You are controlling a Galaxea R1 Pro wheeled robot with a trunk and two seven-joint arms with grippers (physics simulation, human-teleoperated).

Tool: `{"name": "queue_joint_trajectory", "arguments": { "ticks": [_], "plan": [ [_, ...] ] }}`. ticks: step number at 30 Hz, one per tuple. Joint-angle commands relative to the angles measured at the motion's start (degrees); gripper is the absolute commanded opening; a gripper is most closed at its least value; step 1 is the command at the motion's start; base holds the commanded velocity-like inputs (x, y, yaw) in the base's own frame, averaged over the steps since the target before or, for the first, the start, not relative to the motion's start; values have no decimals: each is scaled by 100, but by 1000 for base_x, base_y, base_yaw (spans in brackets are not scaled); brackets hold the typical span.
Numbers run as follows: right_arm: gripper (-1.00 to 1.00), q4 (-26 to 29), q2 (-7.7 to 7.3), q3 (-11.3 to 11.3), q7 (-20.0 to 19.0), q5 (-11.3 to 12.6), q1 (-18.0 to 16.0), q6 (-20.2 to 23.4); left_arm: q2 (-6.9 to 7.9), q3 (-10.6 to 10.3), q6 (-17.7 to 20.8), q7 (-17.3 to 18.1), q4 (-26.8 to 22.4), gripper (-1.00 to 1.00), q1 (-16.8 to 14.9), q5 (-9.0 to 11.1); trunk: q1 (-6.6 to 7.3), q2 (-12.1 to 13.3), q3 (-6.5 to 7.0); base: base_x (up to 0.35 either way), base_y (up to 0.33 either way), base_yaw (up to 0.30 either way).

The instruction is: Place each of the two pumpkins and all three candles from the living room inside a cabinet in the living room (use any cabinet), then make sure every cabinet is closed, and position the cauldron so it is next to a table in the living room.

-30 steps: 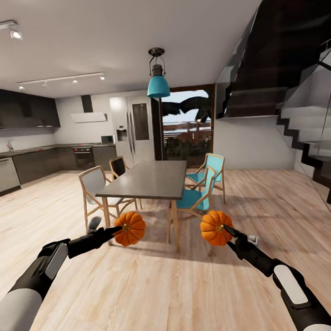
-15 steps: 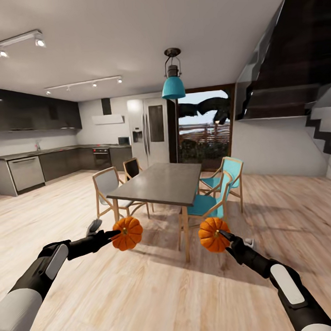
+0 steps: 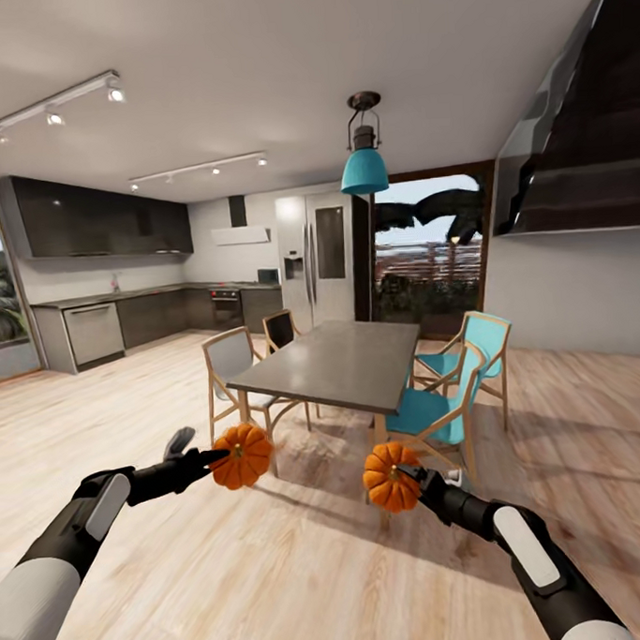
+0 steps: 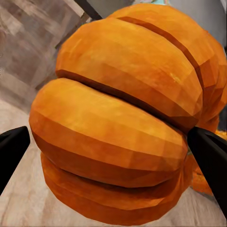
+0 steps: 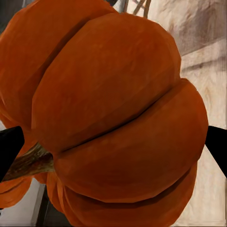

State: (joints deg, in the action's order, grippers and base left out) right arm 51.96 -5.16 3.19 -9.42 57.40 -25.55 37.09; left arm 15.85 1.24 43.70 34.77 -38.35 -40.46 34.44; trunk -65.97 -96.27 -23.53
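Orange ribs are pressing against the black fingers of the left gripper [image 3: 215, 456], which is clamping one pumpkin [image 3: 241, 455] at its sides and carrying it well above the floor [image 3: 305, 565]. The right gripper [image 3: 410, 479] is doing likewise, pinching the second pumpkin [image 3: 389, 478], whose brown stem [image 5: 28, 161] is poking out beside one finger. Both arms are reaching forward and holding the two fruits side by side, apart from each other.

Beyond them a grey table [image 3: 346, 361] is standing with four chairs, two blue [image 3: 472, 359], one pale and one black [image 3: 230, 360], under a teal lamp [image 3: 364, 170]. Farther back, a dark kitchen [image 3: 120, 265] and a fridge [image 3: 317, 259] are lining the far wall, and stairs [image 3: 583, 137] are rising at the right.

Judging from this, both pumpkins are picked up but neither is stored. The robot is facing the dining area, so it seems to be in transit; stowing them, the three candles, closing up and moving the cauldron all appear to be remaining.
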Motion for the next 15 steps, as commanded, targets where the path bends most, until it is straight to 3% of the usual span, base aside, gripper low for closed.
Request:
{"name": "queue_joint_trajectory", "arguments": {
  "ticks": [1, 9, 11, 15],
  "plan": [
    [-100, 6, 26, -17, 73, 41, -11, 35, 7, 13, 48, -6, 20, -100, -5, 137, -1, -4, 1, 35, -21, 208],
    [-100, 15, 124, -78, 270, 4, -27, 42, 15, 14, 51, -198, 53, -100, -6, 319, -1, -4, 57, 10, -6, 207],
    [-100, 15, 131, -80, 276, -5, -28, 43, 14, 80, 51, -207, 54, -100, -6, 323, -1, -4, 71, 1, -1, 205],
    [-100, 21, 136, -207, 283, -16, -29, 38, 4, 419, 51, -221, 55, -100, 0, 313, -1, -4, 100, 0, 0, 204]
  ]
}}
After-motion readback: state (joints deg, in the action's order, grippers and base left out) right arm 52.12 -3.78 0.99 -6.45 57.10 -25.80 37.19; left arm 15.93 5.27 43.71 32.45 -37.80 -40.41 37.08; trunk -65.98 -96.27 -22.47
